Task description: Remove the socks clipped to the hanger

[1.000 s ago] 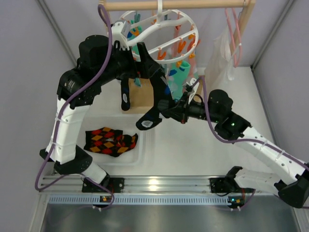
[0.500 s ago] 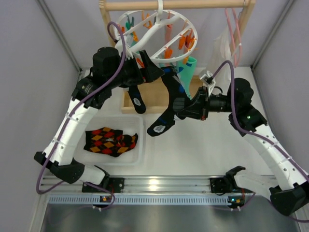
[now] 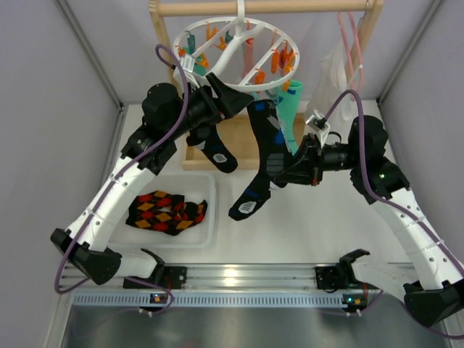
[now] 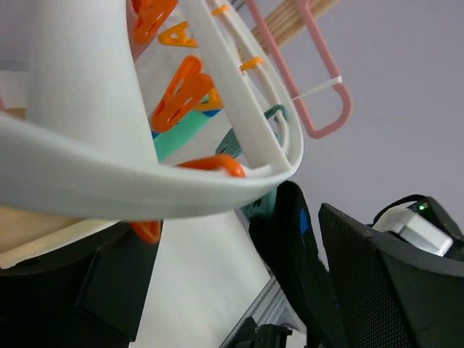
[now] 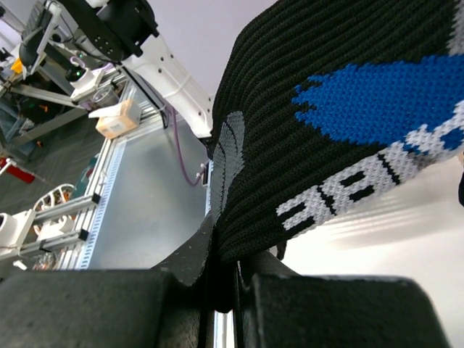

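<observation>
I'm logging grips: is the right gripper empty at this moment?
No, the right gripper is pinched shut on the black sock with blue and grey marks, as its wrist view shows.

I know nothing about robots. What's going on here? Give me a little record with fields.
Hanger: white round plastic peg ring, hung from a wooden bar
Left gripper: open, jaws either side of the ring's rim
Right gripper: shut on a black sock with blue and grey marks, which hangs down
Tray: white, holds a black sock with red, orange and yellow diamonds
</observation>
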`<action>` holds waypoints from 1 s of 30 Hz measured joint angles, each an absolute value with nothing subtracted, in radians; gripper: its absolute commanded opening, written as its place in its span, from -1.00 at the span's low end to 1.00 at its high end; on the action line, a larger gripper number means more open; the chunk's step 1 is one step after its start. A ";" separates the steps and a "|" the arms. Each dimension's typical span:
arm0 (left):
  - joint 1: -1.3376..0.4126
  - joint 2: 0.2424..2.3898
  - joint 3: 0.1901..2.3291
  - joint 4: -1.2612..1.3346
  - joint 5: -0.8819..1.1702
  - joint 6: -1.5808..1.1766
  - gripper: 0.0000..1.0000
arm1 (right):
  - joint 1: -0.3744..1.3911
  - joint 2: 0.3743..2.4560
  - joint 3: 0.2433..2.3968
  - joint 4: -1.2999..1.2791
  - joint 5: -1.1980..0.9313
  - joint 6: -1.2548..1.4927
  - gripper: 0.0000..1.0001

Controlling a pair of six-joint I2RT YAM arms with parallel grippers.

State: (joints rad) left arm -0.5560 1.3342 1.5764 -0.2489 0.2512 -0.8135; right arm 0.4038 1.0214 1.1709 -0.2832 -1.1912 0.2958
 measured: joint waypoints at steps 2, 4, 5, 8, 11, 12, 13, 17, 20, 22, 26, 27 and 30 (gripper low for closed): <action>-0.559 1.348 1.576 -0.195 0.258 -0.828 0.75 | 0.403 1.011 1.159 -0.308 -1.194 0.275 -1.00; -0.561 1.370 1.576 -0.134 0.273 -0.842 0.71 | 0.403 1.003 1.152 -0.330 -1.199 0.254 -1.00; -0.561 1.382 1.576 -0.108 0.277 -0.848 0.69 | 0.403 1.001 1.151 -0.339 -1.201 0.247 -1.00; -0.563 1.414 1.576 -0.056 0.288 -0.866 0.65 | 0.403 0.999 1.151 -0.345 -1.206 0.233 -1.00; -0.564 1.437 1.576 -0.041 0.292 -0.887 0.61 | 0.403 1.000 1.151 -0.350 -1.206 0.224 -1.00; -0.564 1.443 1.576 -0.033 0.292 -0.891 0.61 | 0.403 1.000 1.151 -0.352 -1.206 0.222 -1.00; -0.567 1.446 1.576 -0.023 0.292 -0.893 0.62 | 0.403 1.000 1.151 -0.353 -1.206 0.220 -1.00; -0.593 1.448 1.560 0.017 0.278 -0.896 0.69 | 0.403 1.005 1.152 -0.353 -1.205 0.211 -1.00; -0.627 1.443 1.536 0.047 0.249 -0.893 0.79 | 0.403 1.013 1.152 -0.358 -1.196 0.204 -1.00; -0.656 1.431 1.511 0.056 0.220 -0.891 0.83 | 0.401 1.018 1.152 -0.364 -1.188 0.198 -1.00; -0.705 1.359 1.408 0.065 0.134 -0.887 0.93 | 0.390 1.031 1.152 -0.361 -1.174 0.194 -1.00; -0.712 1.334 1.380 0.065 0.114 -0.888 0.96 | 0.389 1.034 1.152 -0.359 -1.172 0.194 -1.00; -0.715 1.275 1.332 0.065 0.070 -0.888 0.96 | 0.384 1.047 1.152 -0.344 -1.172 0.198 -1.00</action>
